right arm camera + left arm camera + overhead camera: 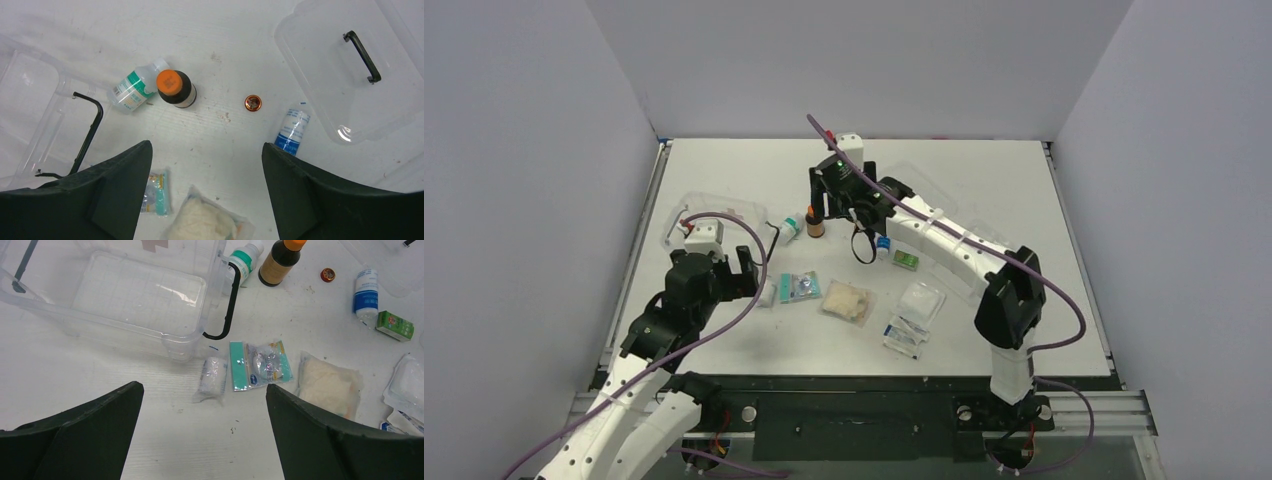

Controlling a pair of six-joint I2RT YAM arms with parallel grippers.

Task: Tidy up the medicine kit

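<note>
The left pincer (202, 387) hangs spread wide and empty above a wrapped gauze roll (212, 376) on the table (150, 440). The right pincer (205, 144), equally spread and empty, hovers near an orange-capped brown bottle (176, 89). The medicine kit (100, 322) sits open-topped at the table's left, just beside the roll.

A white counter (984, 180) with a matte, faintly scuffed top fills the middle of the overhead view. Three plain pale grey walls close it in: a back wall (854, 60) along the far edge, and a left wall (514, 180) and a right wall (1184, 150) slanting in at the sides. Silver metal rails (1081, 260) run along the counter's side edges, and a dark metal frame (854, 410) crosses its near edge. The light is soft and even, with only faint shadows
</note>
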